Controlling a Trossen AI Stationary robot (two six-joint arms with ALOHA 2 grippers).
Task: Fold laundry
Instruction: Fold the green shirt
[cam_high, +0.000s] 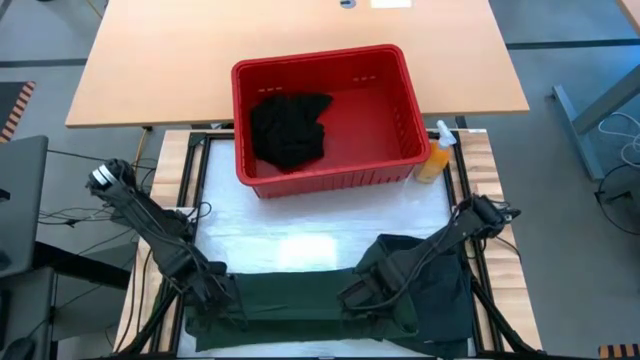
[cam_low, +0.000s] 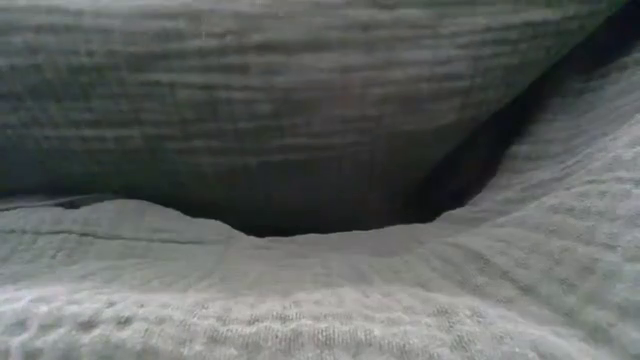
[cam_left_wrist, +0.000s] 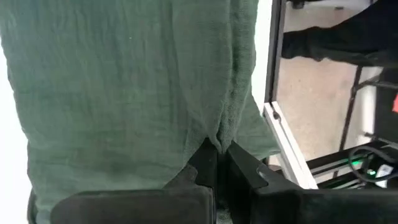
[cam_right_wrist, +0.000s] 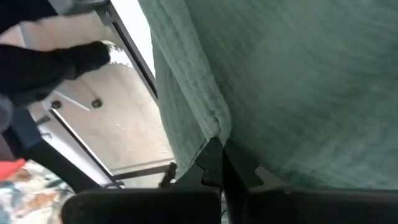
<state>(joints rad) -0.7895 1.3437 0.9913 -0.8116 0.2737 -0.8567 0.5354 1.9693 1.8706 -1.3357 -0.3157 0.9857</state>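
A dark green garment (cam_high: 300, 300) lies spread along the table's near edge, between my two grippers. It fills the low view (cam_low: 300, 120) from close up. My left gripper (cam_high: 225, 295) is shut on its left part and my right gripper (cam_high: 355, 295) on its middle. Right of that, a separate navy garment lies bunched (cam_high: 430, 270). A black garment (cam_high: 290, 130) lies crumpled in the red basket (cam_high: 400, 75) at the far middle. My left gripper pinches a gathered ridge of the green garment (cam_left_wrist: 219, 134) between its two shut fingers (cam_left_wrist: 205, 163), slanting down from the table's left. Creases run from the pinch away across the cloth. How many layers, I cannot tell. My right gripper pinches a puckered edge or fold of the green garment (cam_right_wrist: 219, 127) between its two shut fingers (cam_right_wrist: 239, 163), slanting down from the table's right. The cloth spreads away from the pinch. The layers cannot be counted.
An orange spray bottle (cam_high: 436, 155) stands just right of the basket. Black frame rails (cam_high: 197, 200) run along the white work surface's (cam_high: 300, 225) left and right sides. A wooden table (cam_high: 300, 40) stands beyond the basket.
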